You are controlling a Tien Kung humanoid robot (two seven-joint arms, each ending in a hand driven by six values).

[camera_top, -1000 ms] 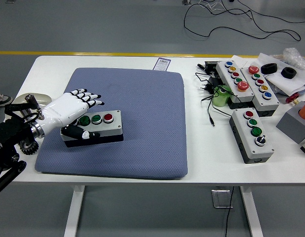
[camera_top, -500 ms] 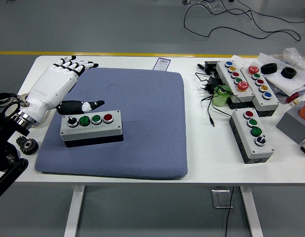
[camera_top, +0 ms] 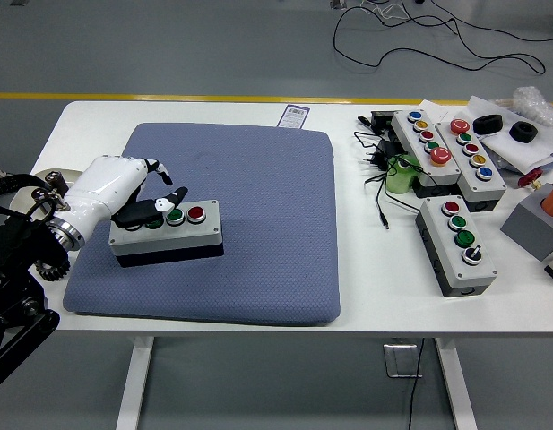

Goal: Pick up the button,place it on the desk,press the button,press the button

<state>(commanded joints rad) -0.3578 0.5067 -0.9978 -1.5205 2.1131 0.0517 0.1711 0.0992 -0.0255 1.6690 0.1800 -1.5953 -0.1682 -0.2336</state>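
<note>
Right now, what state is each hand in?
Left hand: curled, holding nothing, thumb over the left end of the button box.
Right hand: not in view.

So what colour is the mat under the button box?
Blue-grey with a fine dotted weave, the mat shows best in the head view.

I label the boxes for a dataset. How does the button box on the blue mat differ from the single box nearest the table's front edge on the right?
The mat box lies crosswise under the left hand; the right box lies lengthwise, untouched, on bare table. Both are grey.
</note>
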